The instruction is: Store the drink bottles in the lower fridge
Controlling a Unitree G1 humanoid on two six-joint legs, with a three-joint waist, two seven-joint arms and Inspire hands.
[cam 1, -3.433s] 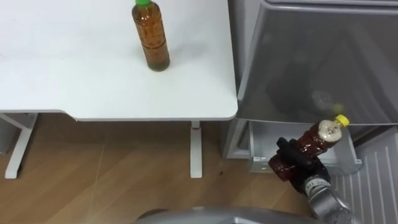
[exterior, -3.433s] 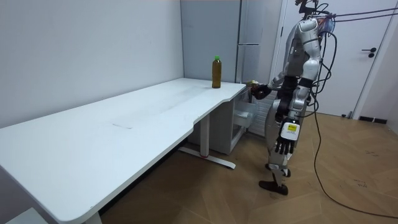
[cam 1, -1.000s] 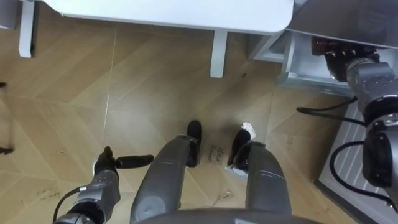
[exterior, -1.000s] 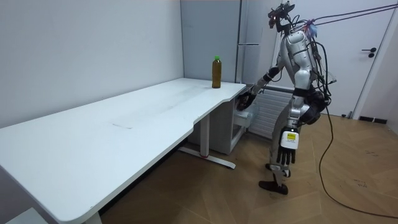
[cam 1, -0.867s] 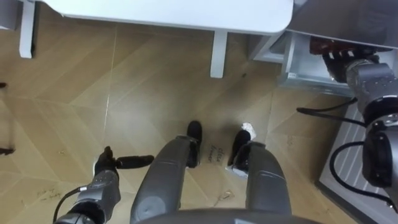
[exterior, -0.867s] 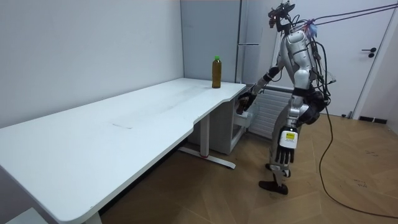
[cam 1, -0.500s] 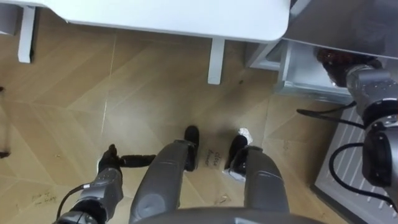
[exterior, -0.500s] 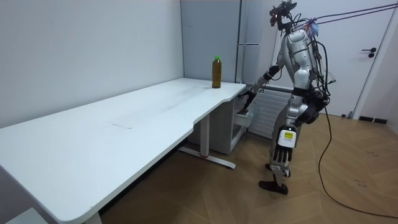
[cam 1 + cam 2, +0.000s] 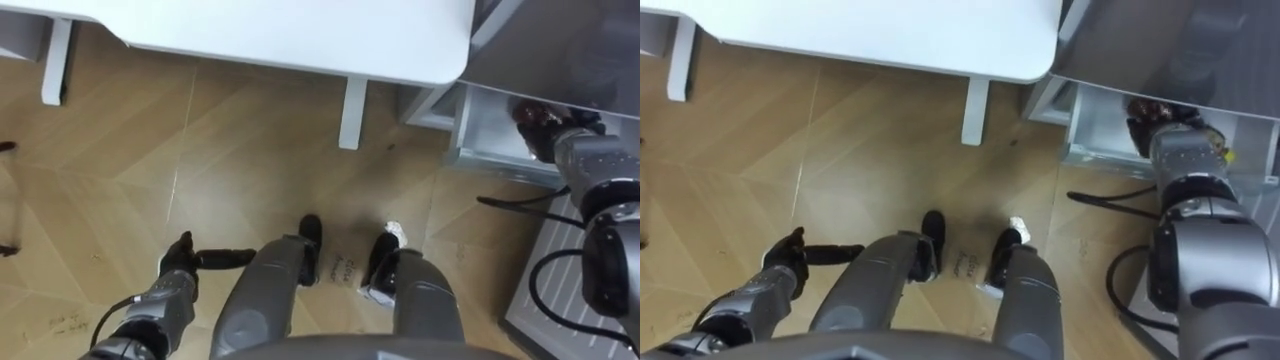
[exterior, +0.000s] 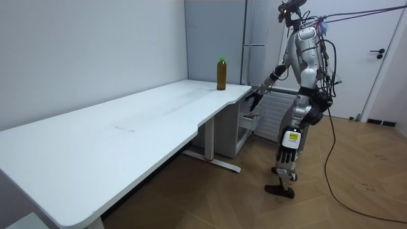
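A dark reddish-brown bottle (image 9: 527, 111) lies in the pulled-out lower fridge drawer (image 9: 482, 142), to my right. My right hand (image 9: 546, 134) is down in that drawer, right beside the bottle. In the room view its fingers (image 10: 254, 102) hang straight, so it is open and holds nothing. A second bottle (image 10: 221, 74), amber with a green cap, stands upright near the table's corner by the fridge. My left hand (image 9: 181, 262) hangs open at my side above the floor.
I stand on wood flooring between the white table (image 9: 300, 30) and the tall grey fridge (image 10: 254, 32). A ribbed grey panel (image 9: 565, 285) lies low on my right. The table leg (image 9: 349, 112) stands just ahead of my feet.
The right hand's fingers have straightened and let go of the reddish-brown bottle, which now rests in the drawer. I have straightened up slightly, and the eye view has shifted a lot, down to my feet and the floor.
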